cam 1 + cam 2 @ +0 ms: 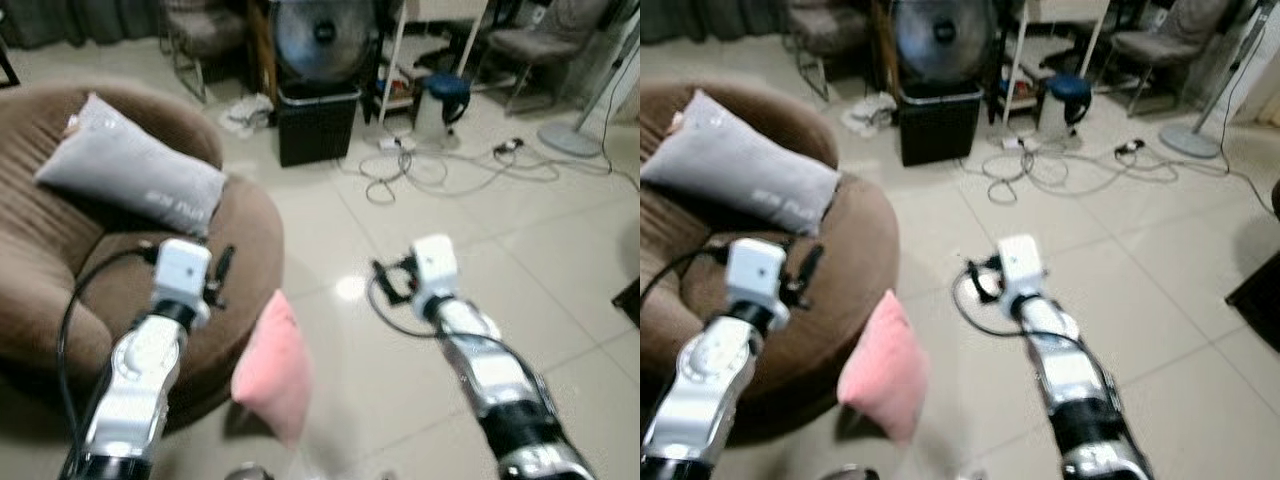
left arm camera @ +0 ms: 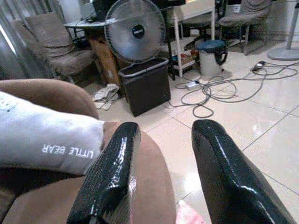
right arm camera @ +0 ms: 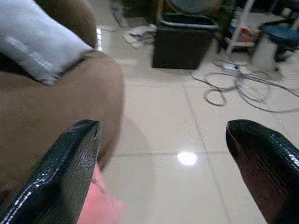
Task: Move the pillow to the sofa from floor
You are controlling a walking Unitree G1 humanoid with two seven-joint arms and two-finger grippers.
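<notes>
The left half of the left eye view is taken up by a round brown sofa (image 1: 60, 260), on whose seat, at upper left, a grey pillow (image 1: 130, 175) printed "LITTLE BEAR" is already laid. The pale tiled floor (image 1: 520, 260) runs across the right of the frame. At top centre a black bin (image 1: 316, 125) is seen below a standing fan (image 1: 322, 35), with a tangle of dark cables (image 1: 440, 165) strewn to its right.

The pink pillow (image 1: 275, 365), the thing to be moved, is placed at lower centre, upright on its edge on the floor and just beside the sofa's front curve; it is touched by neither arm.

The left gripper (image 2: 161, 172) is held above the sofa's edge with its fingers (image 2: 110, 177) parted around nothing. The right gripper (image 3: 163, 168) is raised over the bare tiles at centre right, its fingers (image 3: 65, 172) spread wide and equally empty (a pink blur can be made out beside one of them).

The step in hand is judged to be the approach, with the pickup not yet made. A lowering of the arms toward the pillow is called for next, so that it can be caught between the fingers and lifted onto the seat.
</notes>
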